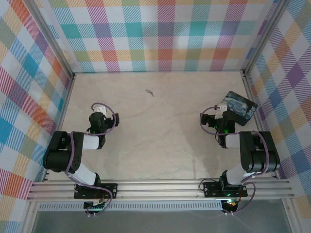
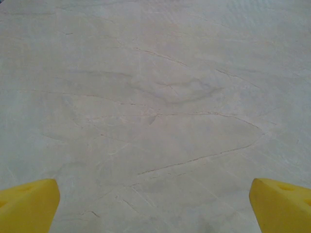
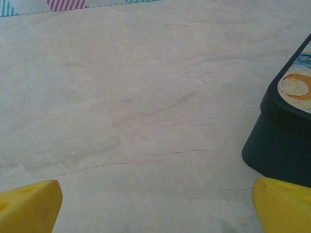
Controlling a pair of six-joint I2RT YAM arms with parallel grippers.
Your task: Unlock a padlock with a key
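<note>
The key (image 1: 149,92) lies alone on the pale marbled surface (image 1: 160,141) in the top view. It sits toward the far wall, well apart from both arms, and is too small to show more than a thin grey-brown sliver. The left arm is folded back, elbow out to the left, with the left gripper (image 1: 99,109) pointing toward the far side. The right arm is bent the same way, elbow out to the right. The right gripper (image 1: 219,112) sits just beside a blue swirl-painted box (image 1: 237,105), whose near edge the arm partly covers.

In the left wrist view, the left gripper (image 2: 155,204) is spread wide, its yellow fingertips (image 2: 29,204) cut off at the bottom corners, with bare veined surface between them.

In the right wrist view, the right gripper (image 3: 156,206) is likewise released and holds nothing. The box's dark side and painted lid (image 3: 282,141) are cut off at the right edge, just beyond the right-hand fingertip.
</note>
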